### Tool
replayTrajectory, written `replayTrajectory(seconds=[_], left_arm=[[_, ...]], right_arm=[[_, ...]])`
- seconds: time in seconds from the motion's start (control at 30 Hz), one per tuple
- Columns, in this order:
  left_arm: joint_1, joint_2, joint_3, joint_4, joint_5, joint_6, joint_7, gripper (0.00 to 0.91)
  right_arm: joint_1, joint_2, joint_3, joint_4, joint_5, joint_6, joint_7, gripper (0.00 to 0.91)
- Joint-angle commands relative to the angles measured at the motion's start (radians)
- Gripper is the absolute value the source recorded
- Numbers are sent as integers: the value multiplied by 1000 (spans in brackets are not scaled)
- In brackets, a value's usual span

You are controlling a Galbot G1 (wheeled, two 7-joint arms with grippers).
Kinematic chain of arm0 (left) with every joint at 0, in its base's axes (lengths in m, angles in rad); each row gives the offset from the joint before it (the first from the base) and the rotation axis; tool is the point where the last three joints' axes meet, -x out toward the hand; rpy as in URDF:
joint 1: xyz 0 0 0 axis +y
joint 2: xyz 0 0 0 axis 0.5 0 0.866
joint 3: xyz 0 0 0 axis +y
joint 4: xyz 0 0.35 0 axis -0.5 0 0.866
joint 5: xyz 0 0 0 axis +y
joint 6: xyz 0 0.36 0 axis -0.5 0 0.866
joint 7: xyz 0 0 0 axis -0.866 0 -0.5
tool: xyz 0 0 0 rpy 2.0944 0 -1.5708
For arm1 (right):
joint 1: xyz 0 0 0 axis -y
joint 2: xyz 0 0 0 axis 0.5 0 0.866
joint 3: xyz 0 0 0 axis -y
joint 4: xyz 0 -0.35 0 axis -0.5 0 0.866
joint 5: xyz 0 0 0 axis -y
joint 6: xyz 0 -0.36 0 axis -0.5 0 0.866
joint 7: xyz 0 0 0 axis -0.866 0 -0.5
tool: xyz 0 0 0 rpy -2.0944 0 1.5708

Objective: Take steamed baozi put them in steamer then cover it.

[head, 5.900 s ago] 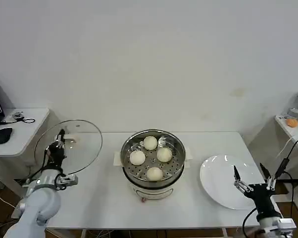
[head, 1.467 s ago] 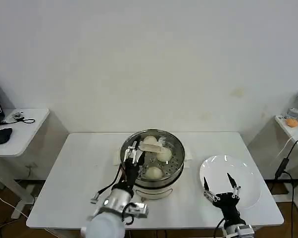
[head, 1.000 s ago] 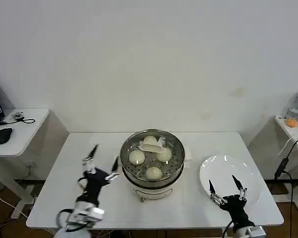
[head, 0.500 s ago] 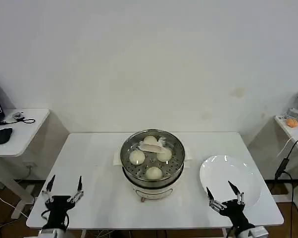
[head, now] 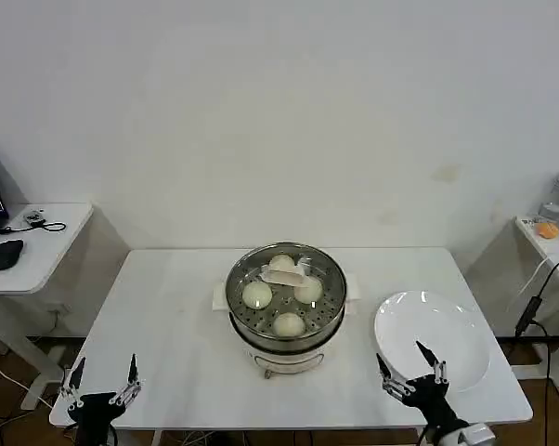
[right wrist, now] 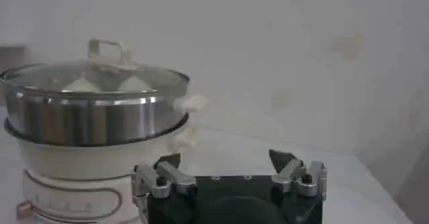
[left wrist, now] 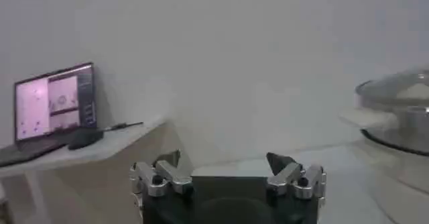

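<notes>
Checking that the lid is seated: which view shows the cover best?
The right wrist view: the cover shows side-on, its rim resting level on the steamer, handle up. The head view shows it from above, with the steamed baozi visible through the glass. The left wrist view catches just its edge.

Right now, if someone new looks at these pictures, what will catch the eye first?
The shiny steamer at the table's middle, with four steamed baozi under its glass cover. A bare white plate lies to its right. The left gripper and right gripper wait open at the table's front corners.
</notes>
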Motion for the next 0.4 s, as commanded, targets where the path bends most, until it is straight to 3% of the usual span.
replayTrajectory(seconds=[0.03,0.23,0.4], left_arm=[[30,-15,-16,12,15,-20,22,907],[39,-17,-11,-12,29,50,39,907],[39,-23,-11,-15,40,52,51,907]], right_arm=[[-2,-5,-24,5,6,5,14,907],[-4,1,-26,15,-1,1,21,907],[-8,6,-22,19,-5,-2,43,907]])
